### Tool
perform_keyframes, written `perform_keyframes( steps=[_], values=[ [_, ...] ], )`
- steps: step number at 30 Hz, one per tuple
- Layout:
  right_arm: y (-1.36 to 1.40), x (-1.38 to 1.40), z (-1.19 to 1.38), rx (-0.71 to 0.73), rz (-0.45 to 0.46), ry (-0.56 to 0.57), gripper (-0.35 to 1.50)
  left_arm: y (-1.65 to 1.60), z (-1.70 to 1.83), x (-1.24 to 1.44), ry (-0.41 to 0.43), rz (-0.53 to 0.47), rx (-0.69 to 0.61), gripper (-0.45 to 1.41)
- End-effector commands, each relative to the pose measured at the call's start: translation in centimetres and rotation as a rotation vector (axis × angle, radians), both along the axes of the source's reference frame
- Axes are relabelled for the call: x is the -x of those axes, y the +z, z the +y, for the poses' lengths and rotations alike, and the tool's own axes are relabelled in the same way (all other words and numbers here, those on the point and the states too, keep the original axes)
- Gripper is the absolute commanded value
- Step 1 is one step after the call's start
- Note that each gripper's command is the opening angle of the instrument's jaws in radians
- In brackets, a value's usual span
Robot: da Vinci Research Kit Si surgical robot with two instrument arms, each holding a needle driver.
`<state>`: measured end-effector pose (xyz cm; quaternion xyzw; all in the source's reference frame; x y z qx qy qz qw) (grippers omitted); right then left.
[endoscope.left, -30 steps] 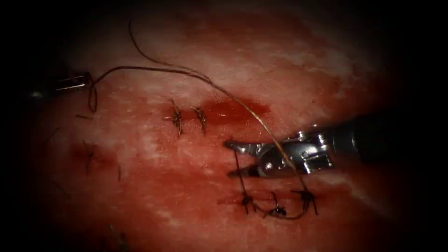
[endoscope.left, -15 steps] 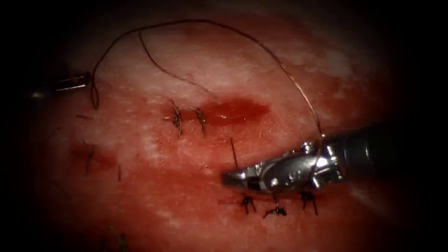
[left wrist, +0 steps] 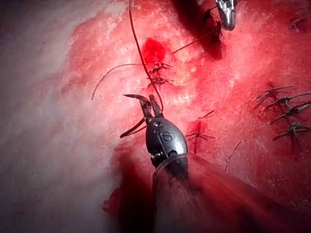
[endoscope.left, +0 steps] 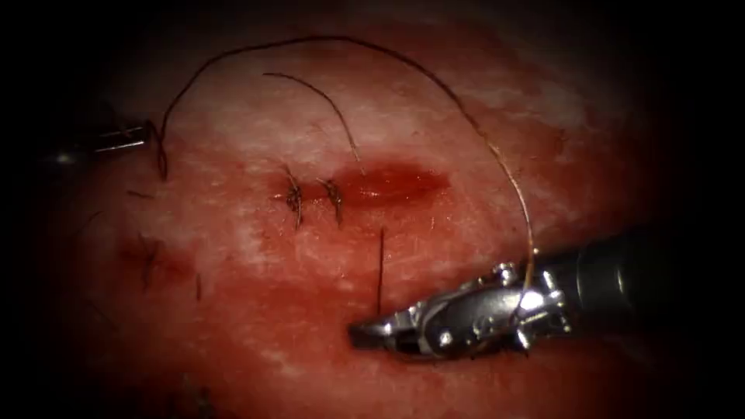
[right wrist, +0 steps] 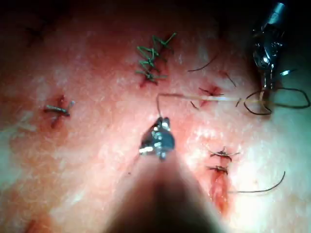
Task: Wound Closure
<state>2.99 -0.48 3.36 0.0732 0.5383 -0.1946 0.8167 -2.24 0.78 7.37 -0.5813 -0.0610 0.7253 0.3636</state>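
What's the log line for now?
left end effector: needle mid-curve, off tissue, left of cut | right end effector: shut on thread

The right end effector (endoscope.left: 365,335) is shiny, polished metal; the tissue (endoscope.left: 256,256) looks wet and glossy; the thread (endoscope.left: 434,77) is thin, dark, matt fibre.

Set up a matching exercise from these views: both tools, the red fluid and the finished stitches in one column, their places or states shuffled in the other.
Column one
1 left tool
2 right tool
3 red fluid
4 finished stitches

Column two
A pooled in the cut
B shut on the thread
C just left of the pool
D holds the needle mid-curve, clear of the tissue

Pairs: 1-D, 2-B, 3-A, 4-C
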Motion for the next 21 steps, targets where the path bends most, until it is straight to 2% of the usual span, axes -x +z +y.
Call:
perform_keyframes(
  steps=[1,17,18,19,20,21],
  values=[
    [-0.01,-0.09,-0.14,-0.013,0.009,-0.015,-0.35,0.06,-0.08,0.05,0.003,0.0,-0.004,-0.45],
    [-0.18,-0.2,-0.23,-0.1,0.035,-0.04,-0.35,0.06,-0.09,0.04,0.003,0.0,-0.004,-0.45],
    [-0.17,-0.2,-0.22,-0.106,0.034,-0.024,-0.03,0.06,-0.09,0.04,0.003,0.0,-0.004,-0.45],
    [-0.15,-0.19,-0.2,-0.109,0.034,0.001,0.21,0.06,-0.09,0.04,0.003,0.0,-0.004,-0.45],
    [-0.1,-0.14,-0.14,-0.101,0.014,0.05,0.98,0.06,-0.09,0.04,0.004,-0.001,-0.004,-0.45],
    [-0.08,-0.11,-0.1,-0.105,-0.002,0.08,1.15,0.06,-0.09,0.03,0.004,-0.001,-0.004,-0.45]
  ],
)
